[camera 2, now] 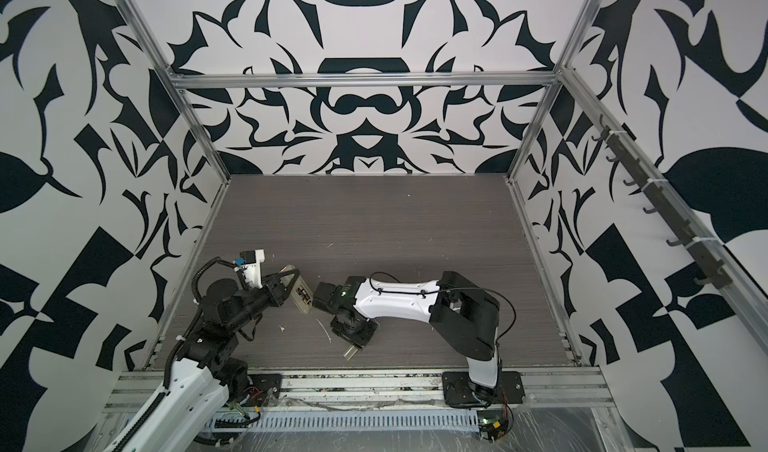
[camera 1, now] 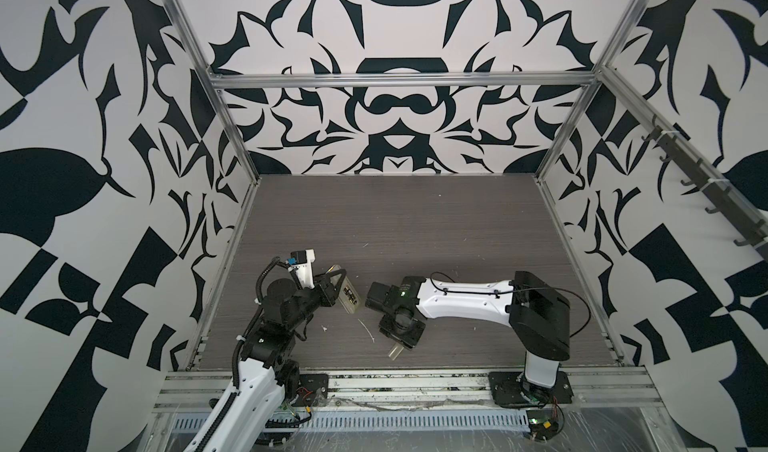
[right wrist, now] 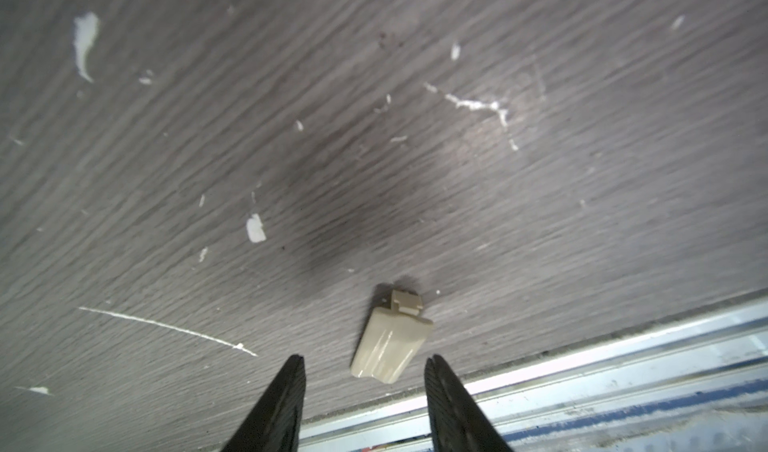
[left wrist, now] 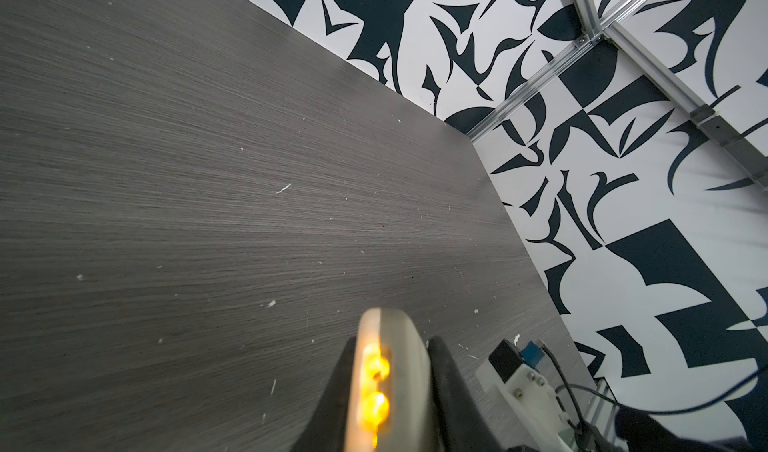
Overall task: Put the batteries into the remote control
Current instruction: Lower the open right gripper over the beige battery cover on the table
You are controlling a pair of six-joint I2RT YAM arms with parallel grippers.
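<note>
In both top views the left gripper (camera 1: 341,284) is pressed together on the remote control (camera 1: 348,295) (camera 2: 302,295). It holds the handset tilted above the near left part of the table (camera 1: 415,229), beige back turned up. Small dark shapes that look like the batteries (camera 1: 351,293) sit in the recess, too small to make out further. The right gripper (camera 1: 399,340) points down at the middle of the near side, over the small beige cover (camera 1: 395,351) (camera 2: 350,351). The cover lies flat on the table, apart from the remote control, and a thin white scrap (camera 1: 368,330) lies between the two arms. In the left wrist view the remote control (left wrist: 399,346) stands edge-on, pinched between the black fingers (left wrist: 451,383), with orange-lit spots along one edge. In the right wrist view the right gripper (right wrist: 365,358) has its fingers (right wrist: 286,400) spread, one on either side of the cover (right wrist: 390,342), not touching it. The cover lies close to the metal rail (right wrist: 582,367) at the near table edge, among white scraps.
</note>
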